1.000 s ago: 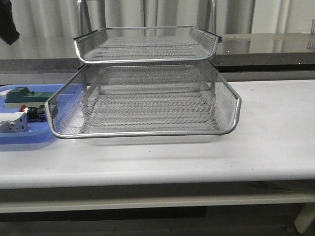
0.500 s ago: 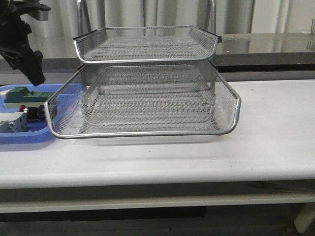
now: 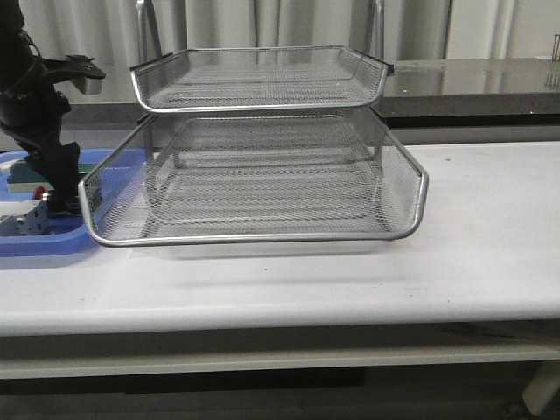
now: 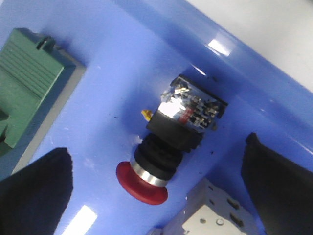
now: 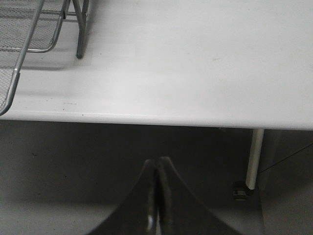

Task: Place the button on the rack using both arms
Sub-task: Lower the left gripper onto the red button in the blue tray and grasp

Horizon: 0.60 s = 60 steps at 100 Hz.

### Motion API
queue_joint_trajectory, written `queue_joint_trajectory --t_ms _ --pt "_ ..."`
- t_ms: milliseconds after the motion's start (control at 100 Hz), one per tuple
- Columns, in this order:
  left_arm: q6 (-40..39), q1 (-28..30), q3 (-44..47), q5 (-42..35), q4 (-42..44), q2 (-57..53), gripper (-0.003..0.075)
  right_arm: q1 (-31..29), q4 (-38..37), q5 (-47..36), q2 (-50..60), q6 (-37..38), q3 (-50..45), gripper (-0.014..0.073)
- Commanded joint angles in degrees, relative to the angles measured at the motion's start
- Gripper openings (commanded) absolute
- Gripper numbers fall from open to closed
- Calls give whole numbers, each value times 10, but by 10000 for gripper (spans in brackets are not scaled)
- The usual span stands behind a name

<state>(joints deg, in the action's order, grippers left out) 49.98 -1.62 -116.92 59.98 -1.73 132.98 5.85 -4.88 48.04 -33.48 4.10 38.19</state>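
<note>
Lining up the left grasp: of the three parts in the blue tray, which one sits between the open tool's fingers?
The button, lying on its side, red head beside the white-grey block. The green block lies outside the left tool.

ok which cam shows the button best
The left wrist view: the button lies on its side in the blue tray, red head, silver ring and rear block all plain. The front view shows only a red speck beside the left gripper. The right wrist view shows none of it.
</note>
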Motion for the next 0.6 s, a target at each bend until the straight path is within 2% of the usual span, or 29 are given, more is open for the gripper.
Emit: queue_joint_trajectory --t_ms 0,590 --pt "3 -4 -19 -29 -5 -34 663 -2 -10 -39 -1 1 18 -68" --pt "34 -5 -19 -61 -9 3 663 -2 -10 -39 -1 1 18 -68"
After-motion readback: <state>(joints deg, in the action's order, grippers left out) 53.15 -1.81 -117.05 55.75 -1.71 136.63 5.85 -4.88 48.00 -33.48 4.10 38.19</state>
